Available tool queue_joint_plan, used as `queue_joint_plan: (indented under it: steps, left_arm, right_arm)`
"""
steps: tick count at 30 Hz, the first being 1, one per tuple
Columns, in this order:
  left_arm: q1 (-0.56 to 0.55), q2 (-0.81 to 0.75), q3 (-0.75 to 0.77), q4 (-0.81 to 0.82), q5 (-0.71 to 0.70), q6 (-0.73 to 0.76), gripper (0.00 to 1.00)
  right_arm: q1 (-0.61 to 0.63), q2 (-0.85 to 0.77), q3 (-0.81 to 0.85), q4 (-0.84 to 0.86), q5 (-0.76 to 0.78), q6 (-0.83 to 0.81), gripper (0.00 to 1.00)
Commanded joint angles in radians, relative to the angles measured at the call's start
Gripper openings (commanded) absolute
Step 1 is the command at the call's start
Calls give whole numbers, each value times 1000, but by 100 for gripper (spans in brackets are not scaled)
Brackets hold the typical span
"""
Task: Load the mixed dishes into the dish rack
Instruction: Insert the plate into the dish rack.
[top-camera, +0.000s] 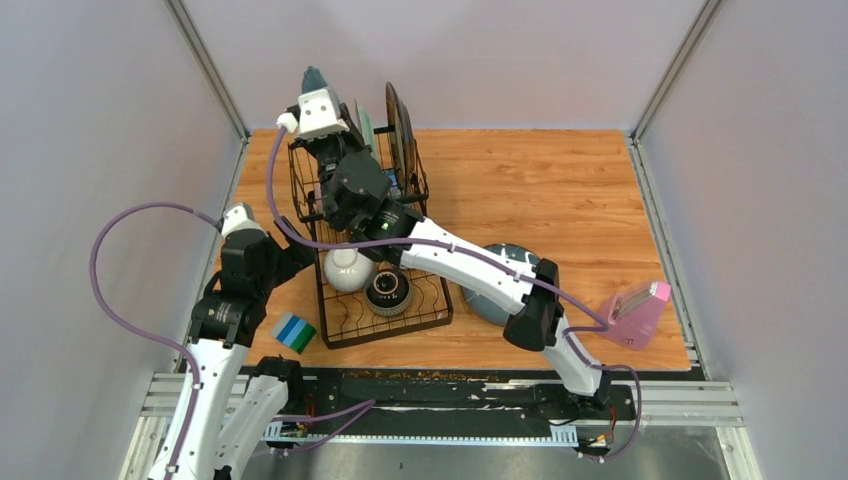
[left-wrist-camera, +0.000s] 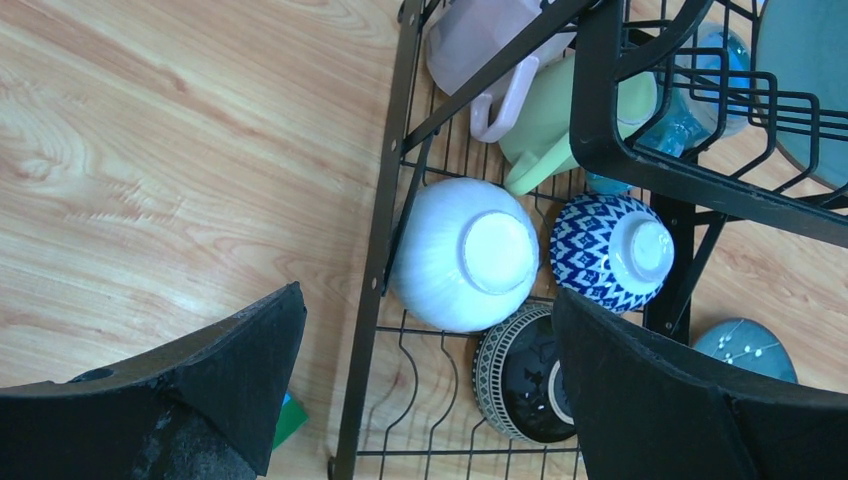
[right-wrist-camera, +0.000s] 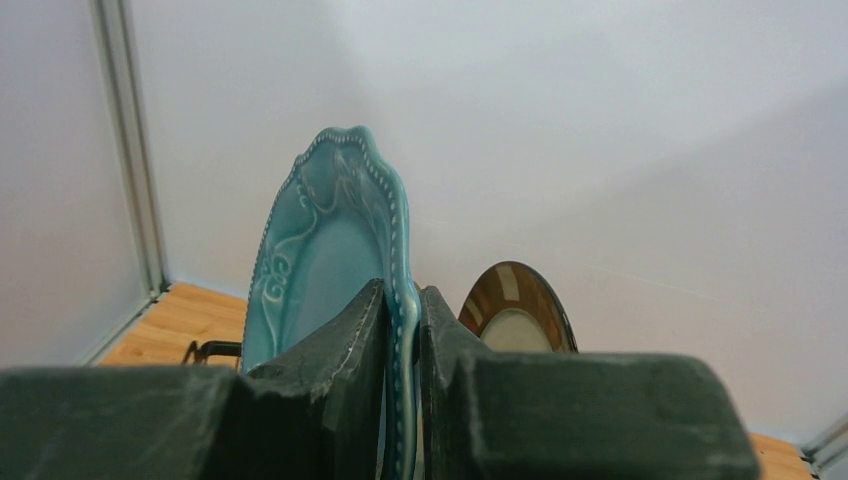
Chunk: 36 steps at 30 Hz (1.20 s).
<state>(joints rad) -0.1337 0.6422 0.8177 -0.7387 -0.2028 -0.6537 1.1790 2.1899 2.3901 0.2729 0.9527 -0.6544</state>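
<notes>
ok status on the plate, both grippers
Left gripper open, empty, left of white bowl. Right gripper shut on teal plate, upright at dish rack. Black-rimmed plate racked alongside.

3 bowls (left-wrist-camera: 465, 255) in rack (left-wrist-camera: 362, 330), mugs (left-wrist-camera: 545, 125) seemingly behind

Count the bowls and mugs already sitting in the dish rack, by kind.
Bowls: 3 (white bowl, blue-patterned bowl, dark bowl)
Mugs: 3 (pink mug, green mug, blue mug)
Total: 6
</notes>
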Motion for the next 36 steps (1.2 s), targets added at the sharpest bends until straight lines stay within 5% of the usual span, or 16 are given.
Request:
queue_joint_plan:
  steps: [1,36]
  left_arm:
    - [9,-5,-2,42,19,-12,100]
    - [9,11,6,61,59,-7,100]
  right_arm:
    - [-24,12,113,155,-18,-53,0]
    - [-71,175,178,38,28,-4,0]
